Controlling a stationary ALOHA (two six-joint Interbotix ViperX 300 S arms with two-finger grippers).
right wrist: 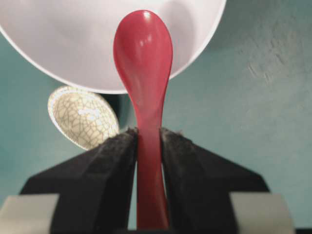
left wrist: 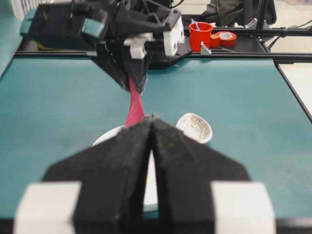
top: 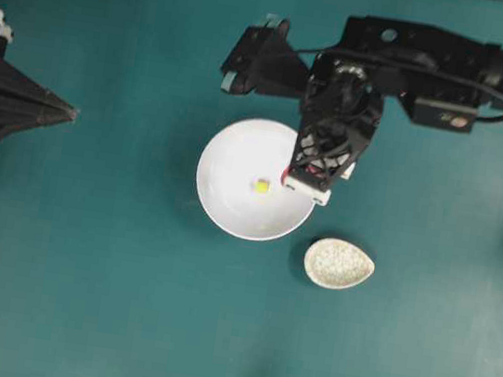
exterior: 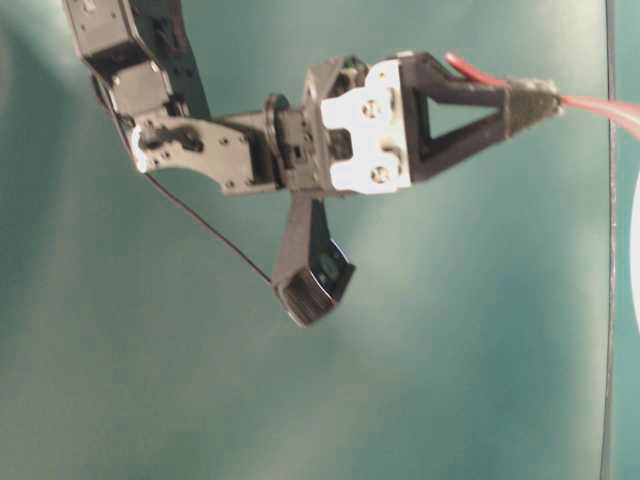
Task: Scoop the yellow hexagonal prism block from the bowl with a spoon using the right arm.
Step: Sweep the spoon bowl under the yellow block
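The white bowl [top: 222,147] sits mid-table with the tiny yellow hexagonal prism block [top: 262,186] on its floor. My right gripper [top: 296,171] hangs over the bowl's right rim, shut on the handle of the pinkish-red spoon [top: 286,172]. In the right wrist view the spoon [right wrist: 144,58] runs out from the gripper [right wrist: 148,134], its oval head over the bowl [right wrist: 73,39] just inside the rim; the block is hidden there. From table level the gripper [exterior: 545,100] pinches the spoon [exterior: 600,105]. My left gripper [top: 65,112] rests at the far left, shut and empty, tips [left wrist: 152,119] together.
A small speckled beige oval dish [top: 339,264] lies just right of and below the bowl, also seen as the dish [right wrist: 83,117] beside the spoon handle. A red cup [left wrist: 201,35] and tape stand beyond the table's far edge.
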